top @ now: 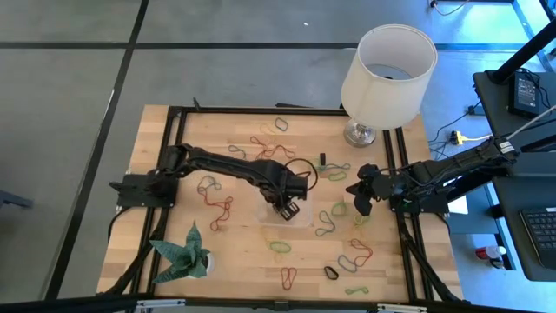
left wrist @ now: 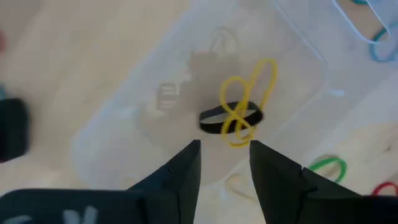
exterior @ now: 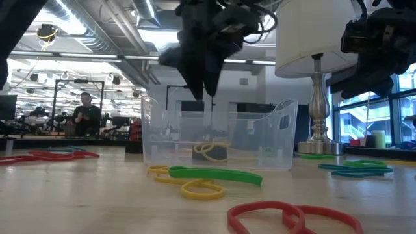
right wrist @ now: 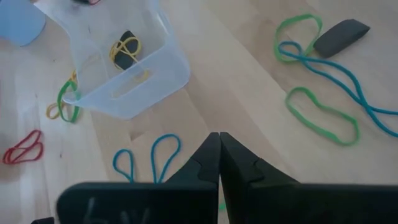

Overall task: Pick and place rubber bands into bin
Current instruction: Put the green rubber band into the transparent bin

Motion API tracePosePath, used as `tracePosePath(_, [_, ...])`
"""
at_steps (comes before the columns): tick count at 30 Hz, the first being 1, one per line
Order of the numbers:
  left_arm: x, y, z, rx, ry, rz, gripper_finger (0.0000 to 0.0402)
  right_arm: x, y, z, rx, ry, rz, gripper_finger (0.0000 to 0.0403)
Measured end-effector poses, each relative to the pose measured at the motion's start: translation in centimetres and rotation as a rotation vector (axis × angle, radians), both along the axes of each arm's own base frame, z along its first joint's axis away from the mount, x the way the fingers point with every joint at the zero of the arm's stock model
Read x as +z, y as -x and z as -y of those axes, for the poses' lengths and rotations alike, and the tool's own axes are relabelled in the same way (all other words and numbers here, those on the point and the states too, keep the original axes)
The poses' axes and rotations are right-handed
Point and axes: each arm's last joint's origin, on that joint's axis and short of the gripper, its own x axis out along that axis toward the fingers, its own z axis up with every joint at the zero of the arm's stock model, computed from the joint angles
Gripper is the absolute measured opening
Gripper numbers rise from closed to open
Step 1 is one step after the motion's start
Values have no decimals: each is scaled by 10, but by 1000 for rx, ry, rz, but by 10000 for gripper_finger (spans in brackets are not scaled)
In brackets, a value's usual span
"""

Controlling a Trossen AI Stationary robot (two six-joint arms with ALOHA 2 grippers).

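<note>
Yellow and black rubber bands (left wrist: 239,112) lie in the clear bin (left wrist: 124,118), directly below the left tool (left wrist: 225,155), whose fingers stand apart and empty. Best to lift straight up clear of the walls before seeking another band. The right tool (right wrist: 219,149) waits closed beside the table's lamp.
</note>
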Motion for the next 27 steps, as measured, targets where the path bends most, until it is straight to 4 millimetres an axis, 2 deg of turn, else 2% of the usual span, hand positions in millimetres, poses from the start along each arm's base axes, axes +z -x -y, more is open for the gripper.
tracePosePath(3, [12, 6, -9, -29, -22, 10, 90, 0, 0, 0, 0, -1, 5, 8])
tracePosePath(7, [26, 10, -18, -180, -89, 51, 18, 2, -2, 0, -2, -5, 27, 8])
tracePosePath(8, [27, 11, -19, -225, -109, 48, 10, 2, -2, 0, -4, -8, 35, 8])
tracePosePath(15, [32, 11, -24, -518, -168, 68, 2, 9, -13, 2, -62, -16, 140, 3])
tracePosePath(19, [38, 15, -38, -604, -202, 133, 2, 6, -27, 7, -132, -34, 136, 2])
tracePosePath(23, [37, 41, -59, -606, -191, 229, 2, 8, -47, 12, -195, -29, 80, 2])
tracePosePath(27, [32, 83, -77, -543, -198, 324, 2, 19, -73, 20, -253, -15, 37, 2])
